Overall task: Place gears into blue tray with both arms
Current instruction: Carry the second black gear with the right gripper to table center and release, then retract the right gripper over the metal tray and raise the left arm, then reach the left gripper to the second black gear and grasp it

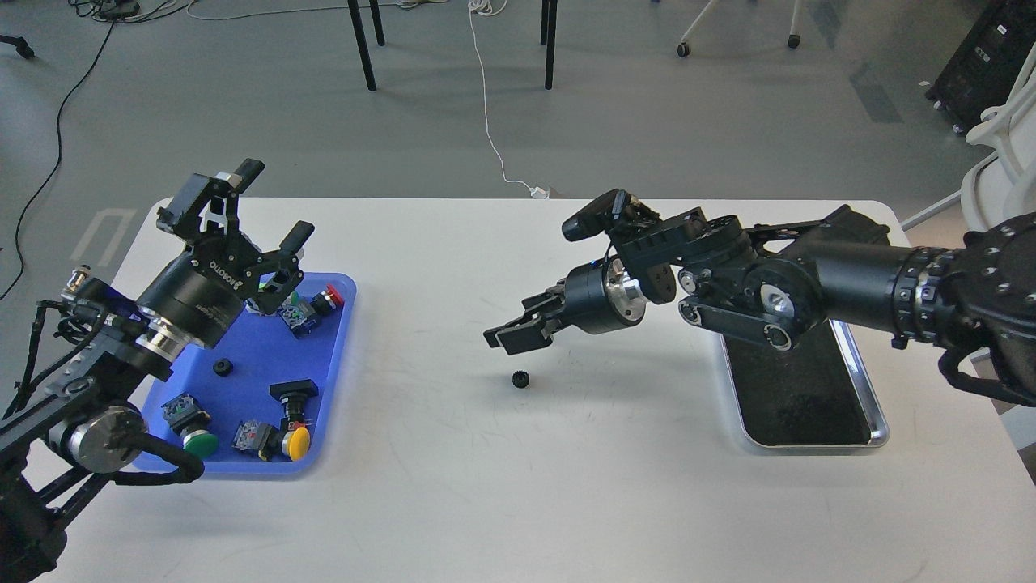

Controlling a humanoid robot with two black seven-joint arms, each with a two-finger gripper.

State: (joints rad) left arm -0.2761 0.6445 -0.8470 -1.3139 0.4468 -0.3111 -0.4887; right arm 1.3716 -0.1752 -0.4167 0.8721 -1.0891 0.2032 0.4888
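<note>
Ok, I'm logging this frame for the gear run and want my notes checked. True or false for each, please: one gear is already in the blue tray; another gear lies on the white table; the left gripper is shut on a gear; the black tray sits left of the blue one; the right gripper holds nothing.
1. One gear lies in the blue tray. True.
2. Another gear lies on the white table. True.
3. The left gripper is shut on a gear. False: its jaws stand wide apart above the tray, empty.
4. The black tray sits left of the blue one. False: it is far to the right.
5. The right gripper holds nothing. True: it hangs just above the loose gear, nothing visible in its jaws.
</note>
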